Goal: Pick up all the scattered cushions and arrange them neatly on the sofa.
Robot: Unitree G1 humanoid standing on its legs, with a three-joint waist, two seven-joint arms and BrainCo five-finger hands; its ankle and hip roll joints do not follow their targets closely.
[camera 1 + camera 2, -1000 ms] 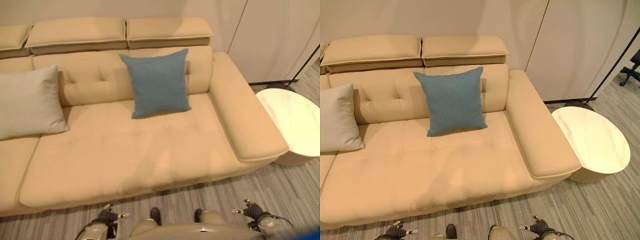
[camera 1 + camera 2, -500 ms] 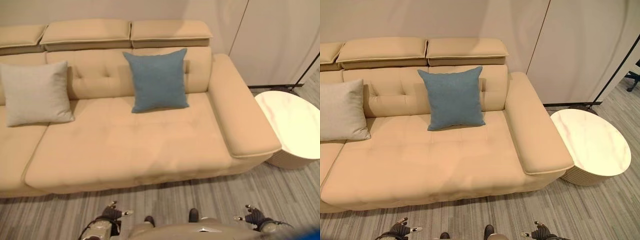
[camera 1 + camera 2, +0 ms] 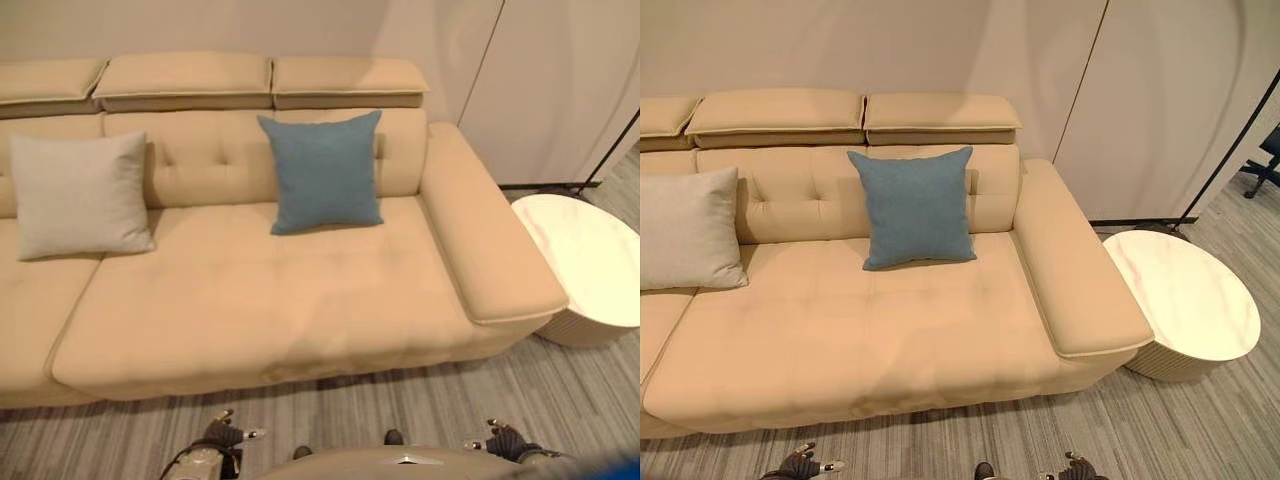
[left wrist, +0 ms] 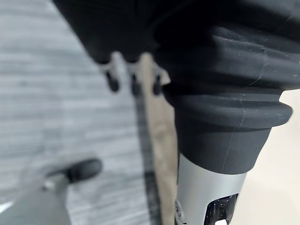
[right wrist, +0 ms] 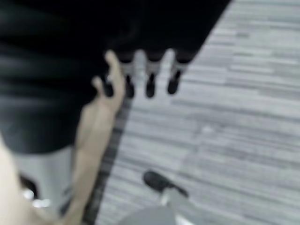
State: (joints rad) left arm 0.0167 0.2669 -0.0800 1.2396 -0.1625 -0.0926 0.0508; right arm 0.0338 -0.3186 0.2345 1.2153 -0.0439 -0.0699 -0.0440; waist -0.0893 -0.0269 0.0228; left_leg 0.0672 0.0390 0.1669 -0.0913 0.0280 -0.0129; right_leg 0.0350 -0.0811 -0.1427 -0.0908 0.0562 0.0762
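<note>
View pulled back; round side table (image 3: 1185, 300) beside sofa (image 3: 890, 330).

A blue cushion (image 3: 325, 171) and a grey cushion (image 3: 80, 195) lean upright against the beige sofa's (image 3: 260, 300) backrest, well apart. A round white side table (image 3: 590, 260) stands just beside the sofa's arm.

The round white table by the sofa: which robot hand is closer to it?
The right robot hand. It hangs low over the floor in front of the sofa, on the same side as the round white table. The left robot hand hangs farther away, before the sofa's middle.
</note>
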